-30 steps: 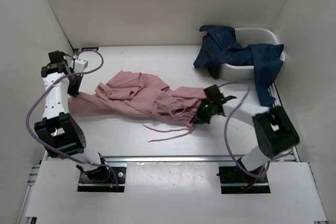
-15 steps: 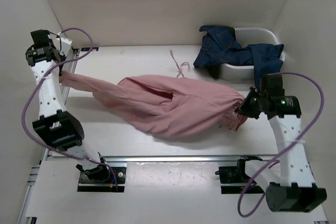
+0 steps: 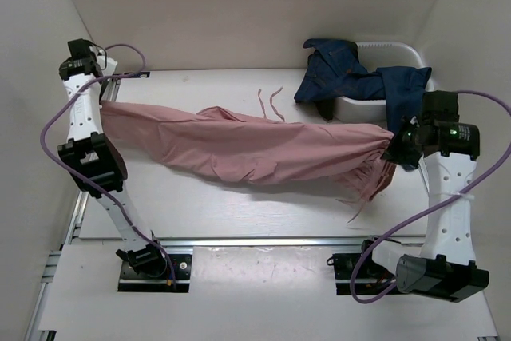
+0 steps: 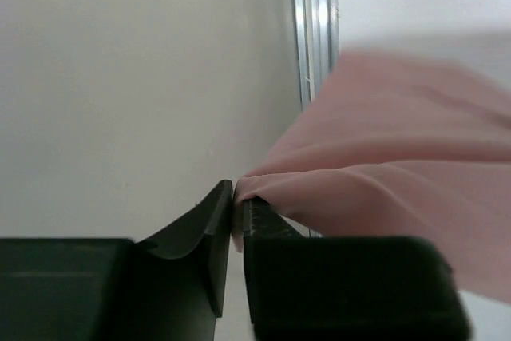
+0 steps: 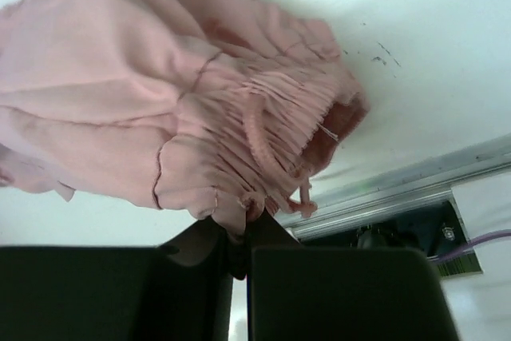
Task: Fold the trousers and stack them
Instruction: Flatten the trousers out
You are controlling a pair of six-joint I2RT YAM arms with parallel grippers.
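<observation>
Your left gripper point(image 4: 238, 207) and right gripper point(image 5: 237, 239), jaws clamped on cloth, have stretched the bunched trousers point(image 3: 255, 148) taut, ready for folding.

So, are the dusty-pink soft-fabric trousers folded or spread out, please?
Spread: the trousers stretch between left gripper and right gripper, pinched at both ends.

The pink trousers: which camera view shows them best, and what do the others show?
The top external view: it shows the trousers whole, stretched out end to end. The left wrist view shows only a pinched edge; the right wrist view only the gathered end.
</observation>
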